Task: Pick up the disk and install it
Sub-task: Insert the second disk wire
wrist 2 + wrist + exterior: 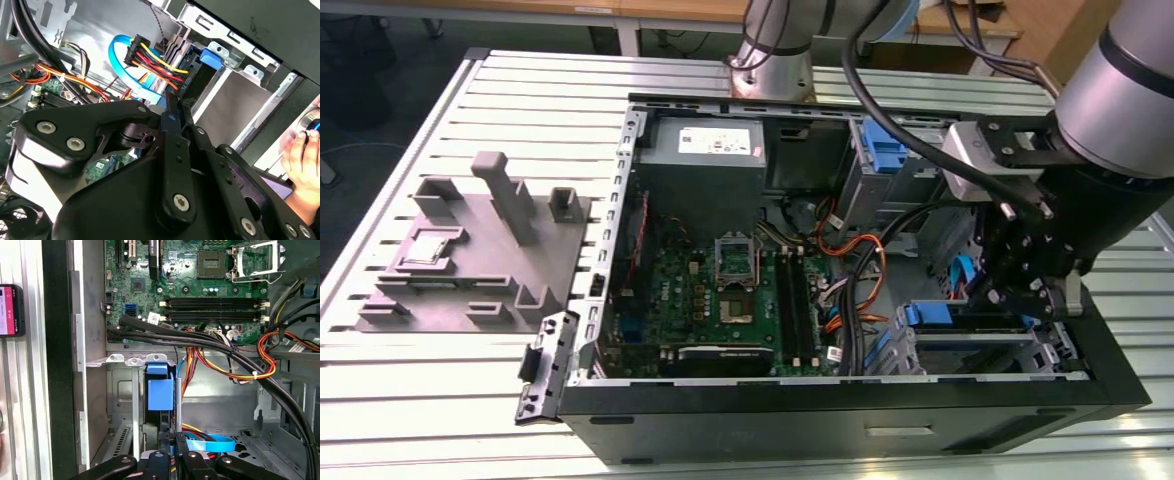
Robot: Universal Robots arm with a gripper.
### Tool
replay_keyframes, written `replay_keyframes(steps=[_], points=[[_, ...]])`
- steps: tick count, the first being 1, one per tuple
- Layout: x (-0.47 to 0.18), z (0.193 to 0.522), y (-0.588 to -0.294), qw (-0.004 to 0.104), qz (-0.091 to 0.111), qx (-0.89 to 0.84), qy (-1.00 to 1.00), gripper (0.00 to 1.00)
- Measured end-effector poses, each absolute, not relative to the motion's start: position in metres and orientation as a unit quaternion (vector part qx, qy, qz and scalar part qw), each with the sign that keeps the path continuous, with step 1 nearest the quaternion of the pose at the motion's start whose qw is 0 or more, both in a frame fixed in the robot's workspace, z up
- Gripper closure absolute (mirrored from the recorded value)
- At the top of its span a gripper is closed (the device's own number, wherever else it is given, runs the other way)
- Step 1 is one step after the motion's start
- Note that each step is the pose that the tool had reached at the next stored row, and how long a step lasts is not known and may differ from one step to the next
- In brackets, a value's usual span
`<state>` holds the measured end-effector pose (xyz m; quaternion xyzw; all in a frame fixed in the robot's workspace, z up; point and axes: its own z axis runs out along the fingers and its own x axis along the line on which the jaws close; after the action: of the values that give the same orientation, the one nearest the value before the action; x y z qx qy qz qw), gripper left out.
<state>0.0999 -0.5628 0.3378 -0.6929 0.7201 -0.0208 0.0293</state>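
An open computer case [854,400] is seen lying on a slatted metal table [454,400], with the arm reaching down into the case's drive-cage corner, the corner farthest from the power supply [707,150]. The gripper [1003,300] is lowered among the cables there. In the first wrist view its jaws are drawn narrow and closed on the near edge of the disk [160,390], which is seen edge-on, standing upright inside the case's drive cage [125,405], its blue carrier frame facing the camera. In the second wrist view the same disk [197,75] is shown as a dark slab with a blue tab, running away from the fingertips into the cage slot. A bundle of red, yellow and orange wires [155,62] and a flat blue data cable [117,55] are draped just beside the disk, inside the case. The green motherboard [720,290] is laid across the middle of the case floor. A grey moulded fixture block [480,250] is set on the table outside the case, on the side away from the drive cage. A person's hand [302,150] is seen just outside the case wall.
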Motion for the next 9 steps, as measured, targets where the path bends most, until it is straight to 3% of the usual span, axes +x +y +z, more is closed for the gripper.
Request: replay_keyframes(steps=[9], points=[[0.1003, 0.3356, -0.5631, 0.031, -0.019, -0.693, 0.72, 0.84]])
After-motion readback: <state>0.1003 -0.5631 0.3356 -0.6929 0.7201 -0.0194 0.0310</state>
